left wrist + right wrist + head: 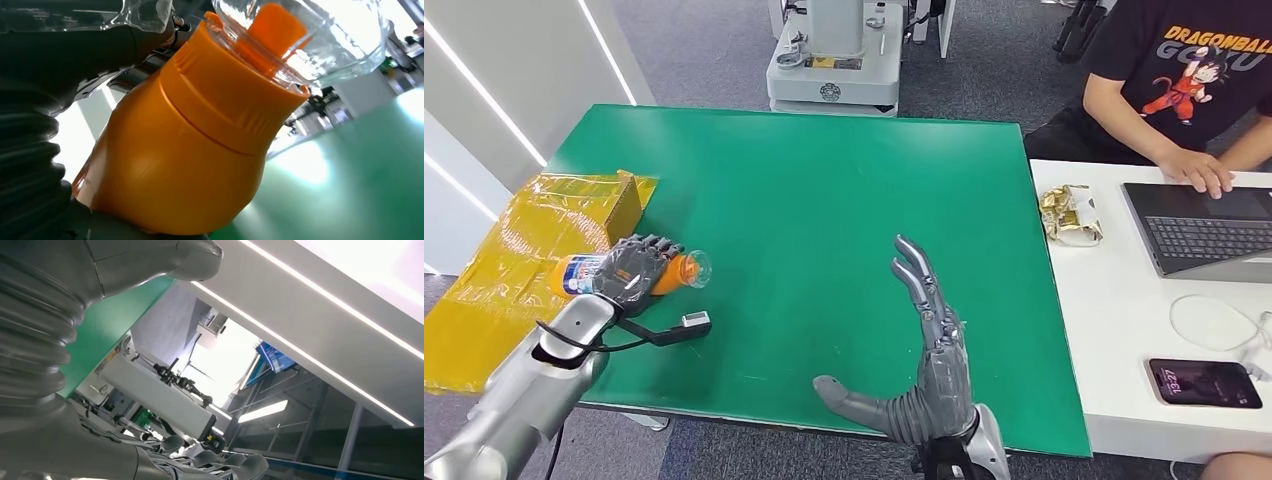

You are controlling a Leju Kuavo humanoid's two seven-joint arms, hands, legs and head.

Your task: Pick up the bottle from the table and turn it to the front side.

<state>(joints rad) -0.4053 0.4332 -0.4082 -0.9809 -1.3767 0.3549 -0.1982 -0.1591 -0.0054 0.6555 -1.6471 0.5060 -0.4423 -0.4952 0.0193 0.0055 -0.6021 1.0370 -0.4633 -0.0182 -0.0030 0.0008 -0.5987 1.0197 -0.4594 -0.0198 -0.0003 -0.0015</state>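
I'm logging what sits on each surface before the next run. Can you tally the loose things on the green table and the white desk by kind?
Orange bottle, held by the left hand: 1
Yellow cardboard box: 1
Laptop: 1
Phone: 1
Crumpled gold wrapper: 1
White cable: 1
Total: 6

Orange bottle (664,273) with clear cap and white-blue label lay on its side near the green worktop's (824,200) left edge, cap pointing toward the middle, body gripped.
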